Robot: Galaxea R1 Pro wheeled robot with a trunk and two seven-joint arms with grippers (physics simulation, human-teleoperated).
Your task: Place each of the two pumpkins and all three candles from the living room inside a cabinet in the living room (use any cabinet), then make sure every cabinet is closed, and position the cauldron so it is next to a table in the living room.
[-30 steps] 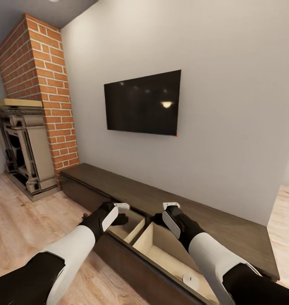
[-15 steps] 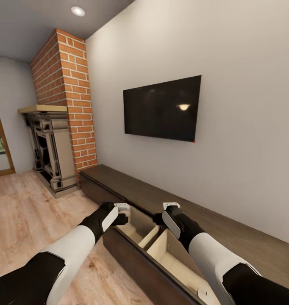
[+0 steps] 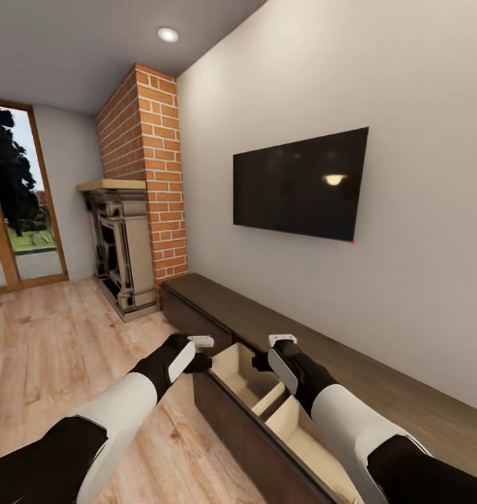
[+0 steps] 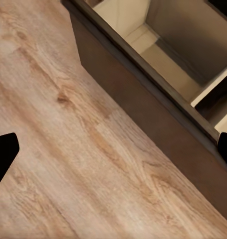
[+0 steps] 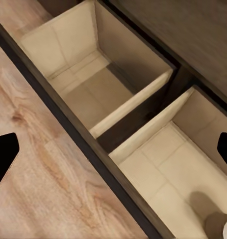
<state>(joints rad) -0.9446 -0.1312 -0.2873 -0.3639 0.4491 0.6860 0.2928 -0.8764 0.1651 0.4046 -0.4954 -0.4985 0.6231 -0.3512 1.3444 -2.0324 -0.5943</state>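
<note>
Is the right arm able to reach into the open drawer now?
Probably yes: the right gripper hangs above the open drawer, and nothing shows between them.

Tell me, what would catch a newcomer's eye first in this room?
Probably the tall red-brick chimney column by the far corner, and the black flat screen on the pale wall. Below, the long dark-brown wooden cabinet has a drawer pulled open, showing light tan compartments, with two black-and-white robot arms reaching above it.

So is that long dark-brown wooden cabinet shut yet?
No, open. The long dark-brown wooden cabinet has a drawer pulled out, its light tan compartments exposed between both grippers in the head view.
</note>
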